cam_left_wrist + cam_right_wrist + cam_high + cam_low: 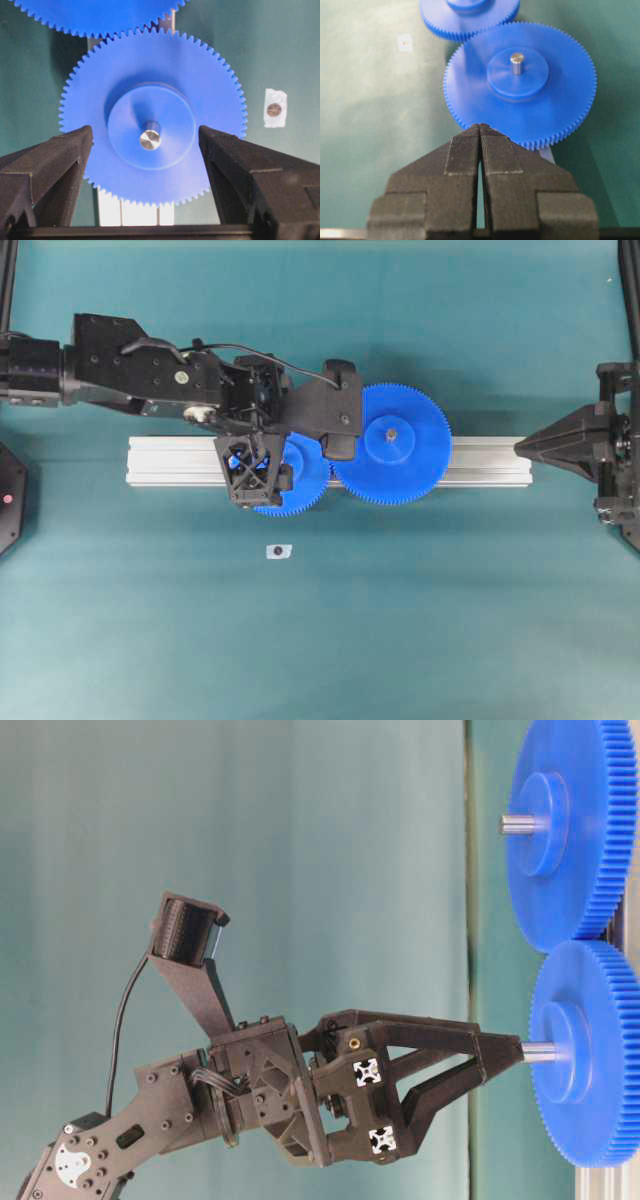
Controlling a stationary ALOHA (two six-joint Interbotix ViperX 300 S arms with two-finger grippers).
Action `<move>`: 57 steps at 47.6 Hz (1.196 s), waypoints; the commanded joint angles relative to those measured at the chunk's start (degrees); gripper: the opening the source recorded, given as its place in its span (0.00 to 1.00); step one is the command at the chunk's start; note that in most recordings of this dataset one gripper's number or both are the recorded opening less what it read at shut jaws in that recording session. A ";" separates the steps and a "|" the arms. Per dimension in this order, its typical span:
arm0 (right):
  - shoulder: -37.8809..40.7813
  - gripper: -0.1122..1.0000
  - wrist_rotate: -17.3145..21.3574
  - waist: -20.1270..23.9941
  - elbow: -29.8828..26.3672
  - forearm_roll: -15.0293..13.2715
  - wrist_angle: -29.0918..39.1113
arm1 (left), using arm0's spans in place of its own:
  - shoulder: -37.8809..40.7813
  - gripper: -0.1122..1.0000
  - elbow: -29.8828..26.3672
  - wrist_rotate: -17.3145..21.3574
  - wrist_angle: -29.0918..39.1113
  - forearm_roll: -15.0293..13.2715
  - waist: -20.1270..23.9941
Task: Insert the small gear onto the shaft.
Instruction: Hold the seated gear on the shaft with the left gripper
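Small gear (152, 117) already seated on the shaft (150, 139), meshing with the larger gear (392, 444). Likely light, rigid, slick plastic; best pinched across the raised hub. Left gripper (145, 150) spread wide, holding nothing; right gripper (480, 142) closed, empty, well beyond the larger gear.

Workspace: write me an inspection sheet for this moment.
Surface: teal mat; aluminium rail lies across it.
Job's things: small gear seated on the shaft, pin end showing through the hub; teeth meet the large gear.
Clutter: small white tag with a dark disc, in front of the rail.
Grippers: left gripper open, straddling the small gear's hub; right gripper shut, empty, drawn back.
Cables: black cable to the left wrist camera.
Surroundings: nothing seen.
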 commanded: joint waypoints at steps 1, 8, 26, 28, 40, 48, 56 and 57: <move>0.35 0.12 0.53 -0.09 -1.23 0.09 -0.26 | -1.32 0.83 -1.32 0.09 -0.09 0.26 -0.09; 0.26 0.12 0.53 -0.09 -1.23 0.09 -0.26 | -1.41 0.83 -1.32 0.00 -0.09 0.26 -0.18; 0.26 0.12 0.53 -0.09 -1.23 0.09 -0.35 | -3.25 0.83 -3.87 0.00 4.57 0.26 -0.18; 0.26 0.12 0.53 -0.09 -1.14 0.09 -0.35 | -3.52 0.83 -4.31 0.09 5.10 0.26 -0.18; 0.26 0.12 0.53 -0.09 -1.14 0.09 -0.35 | -5.27 0.83 -5.19 0.09 6.15 0.26 -0.18; 0.26 0.12 0.53 -0.09 -1.14 0.09 -0.44 | -6.77 0.83 -5.27 0.09 7.12 0.26 -0.09; 0.35 0.12 0.53 -0.09 -1.14 0.09 -0.44 | -7.73 0.83 -5.19 0.09 8.09 0.26 -0.09; 0.26 0.12 0.53 -0.09 -1.14 0.09 -0.44 | -7.73 0.82 -5.19 0.09 8.35 0.26 -0.18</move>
